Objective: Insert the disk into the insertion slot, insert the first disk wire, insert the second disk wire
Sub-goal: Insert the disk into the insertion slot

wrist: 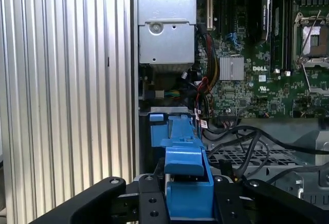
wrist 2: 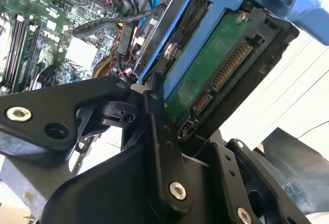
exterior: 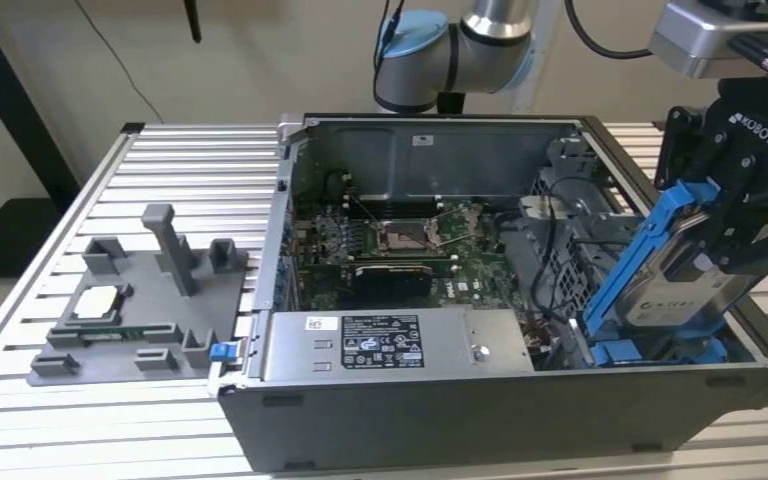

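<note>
Slot floor is hiding behind the disk (exterior: 671, 285) and case (exterior: 491, 410) wall; cannot tell how far the lower end is seating. The gripper (exterior: 728, 225) is pinching the disk's upper end, disk leaning steeply over the insertion slot (exterior: 631, 352), exterior view's right. Power-supply box (exterior: 398, 343) is lying just beside; black cables (wrist: 247, 142) are crossing the perforated cage (wrist: 257, 158).

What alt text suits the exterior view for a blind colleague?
The gripper holds the disk, in its blue frame, steeply tilted, lower end at the slot inside the open computer case, at the exterior view's right. A grey holder sits on the slatted table at the exterior view's left.
</note>
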You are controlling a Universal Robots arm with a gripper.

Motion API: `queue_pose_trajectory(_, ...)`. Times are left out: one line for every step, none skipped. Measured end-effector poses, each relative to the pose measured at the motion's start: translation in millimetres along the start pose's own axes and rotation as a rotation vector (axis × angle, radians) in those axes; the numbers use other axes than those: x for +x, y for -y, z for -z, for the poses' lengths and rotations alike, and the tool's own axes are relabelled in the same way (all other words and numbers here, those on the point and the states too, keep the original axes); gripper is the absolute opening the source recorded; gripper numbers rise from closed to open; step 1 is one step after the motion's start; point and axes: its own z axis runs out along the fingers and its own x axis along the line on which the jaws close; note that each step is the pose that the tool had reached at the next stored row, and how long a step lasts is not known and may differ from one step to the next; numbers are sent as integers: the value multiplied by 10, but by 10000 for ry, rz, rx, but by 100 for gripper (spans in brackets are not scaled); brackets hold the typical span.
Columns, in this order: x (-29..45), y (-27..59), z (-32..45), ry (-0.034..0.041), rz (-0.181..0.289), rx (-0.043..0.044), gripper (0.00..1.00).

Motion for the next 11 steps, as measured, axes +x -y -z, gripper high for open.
queue_pose_trajectory(-1,0,-6,11,7,0,0)
queue_pose_trajectory(0,0,-13,21,14,-1,0)
queue_pose_trajectory(0,0,-22,29,20,-1,0)
queue_pose_trajectory(0,0,-32,37,25,-2,0)
queue_pose_trajectory(0,0,-45,42,29,-2,0)
queue_pose_trajectory(1,-1,-59,45,31,-2,0)
queue_pose_trajectory(0,0,-75,48,34,-2,0)
queue_pose_trajectory(0,-1,-89,52,37,-2,0)
queue_pose_trajectory(1,-1,-105,55,38,-2,0)
queue_pose_trajectory(0,-1,-120,56,39,-2,0)
queue_pose_trajectory(1,-1,-135,58,40,-2,0)
